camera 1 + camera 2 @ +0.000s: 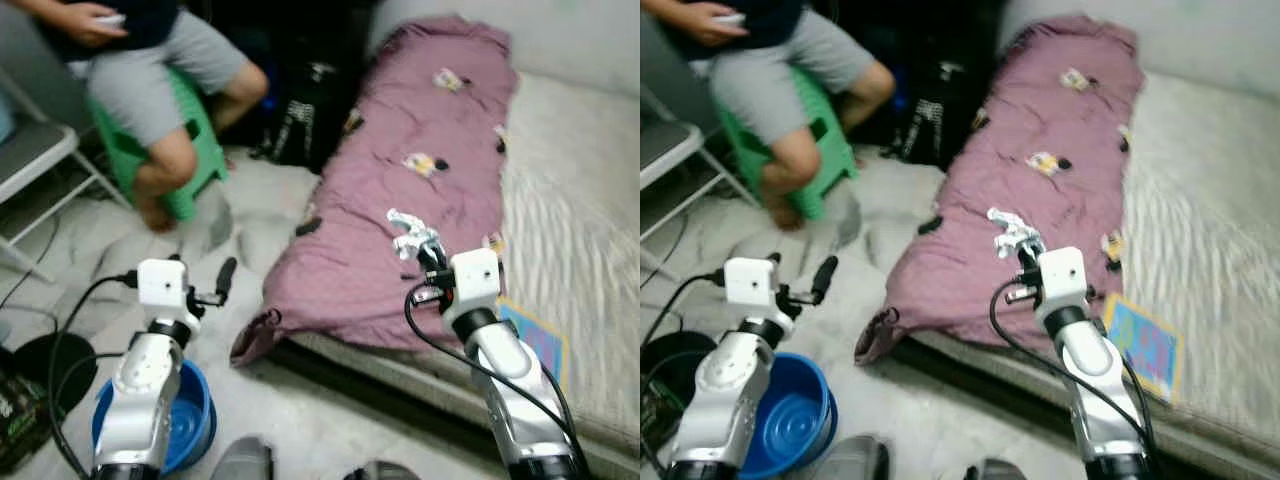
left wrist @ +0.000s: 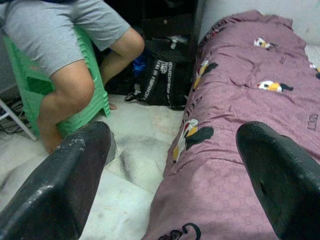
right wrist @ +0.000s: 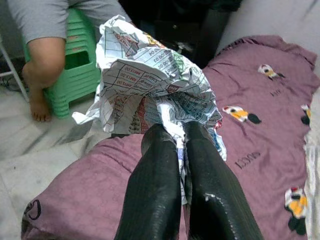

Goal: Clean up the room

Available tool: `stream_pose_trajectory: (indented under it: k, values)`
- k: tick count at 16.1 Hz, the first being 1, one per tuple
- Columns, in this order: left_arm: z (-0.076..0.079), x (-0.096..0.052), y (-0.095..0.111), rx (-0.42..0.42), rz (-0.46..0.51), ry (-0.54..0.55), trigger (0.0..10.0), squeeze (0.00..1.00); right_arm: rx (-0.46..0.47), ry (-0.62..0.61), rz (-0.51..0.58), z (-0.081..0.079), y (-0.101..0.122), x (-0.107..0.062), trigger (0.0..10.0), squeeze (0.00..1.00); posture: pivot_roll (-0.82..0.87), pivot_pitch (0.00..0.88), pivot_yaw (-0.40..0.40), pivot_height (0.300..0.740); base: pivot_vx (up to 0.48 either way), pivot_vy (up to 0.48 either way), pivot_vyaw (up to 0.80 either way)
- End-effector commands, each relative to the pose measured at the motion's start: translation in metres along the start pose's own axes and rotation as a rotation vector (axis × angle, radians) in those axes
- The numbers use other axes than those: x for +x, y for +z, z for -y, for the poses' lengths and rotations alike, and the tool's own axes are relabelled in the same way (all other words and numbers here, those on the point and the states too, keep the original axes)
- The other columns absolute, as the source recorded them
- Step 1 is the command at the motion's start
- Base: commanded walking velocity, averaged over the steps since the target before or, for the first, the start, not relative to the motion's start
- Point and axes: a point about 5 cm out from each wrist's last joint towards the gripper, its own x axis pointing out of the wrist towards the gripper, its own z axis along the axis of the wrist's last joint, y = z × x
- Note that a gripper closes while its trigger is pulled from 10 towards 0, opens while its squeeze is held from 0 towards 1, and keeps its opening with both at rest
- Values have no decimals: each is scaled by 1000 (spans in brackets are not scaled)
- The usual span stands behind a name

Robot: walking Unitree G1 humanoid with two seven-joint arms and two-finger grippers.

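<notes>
My right gripper (image 1: 425,250) is shut on a crumpled printed paper (image 3: 150,82), holding it high above the purple blanket (image 1: 400,200) near the bed's left edge. The same crumpled paper (image 1: 410,232) shows white at the fingertips. My left gripper (image 1: 222,282) is open over the floor beside the bed, with nothing between its fingers (image 2: 65,185). A blue basin (image 1: 190,420) sits on the floor below my left arm.
A person (image 1: 150,70) sits on a green stool (image 1: 190,150) at the back left. A black bag (image 1: 300,120) lies by the bed's head. A folding chair (image 1: 35,160) stands at far left. A colourful booklet (image 1: 535,335) lies on the mattress (image 1: 570,230).
</notes>
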Motion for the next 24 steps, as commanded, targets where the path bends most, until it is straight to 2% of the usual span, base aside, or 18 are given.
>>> stream_pose_trajectory:
  k: [1,24]
  values:
    - [-6,-1,-1,18,-6,19,10000,0,-2,1,5,0,1,0,10000,0,-3,67,-44,740,0,0,800]
    - [-7,2,4,48,26,30,10000,0,-13,18,-2,-1,0,1,10000,0,-1,65,-49,740,0,0,800]
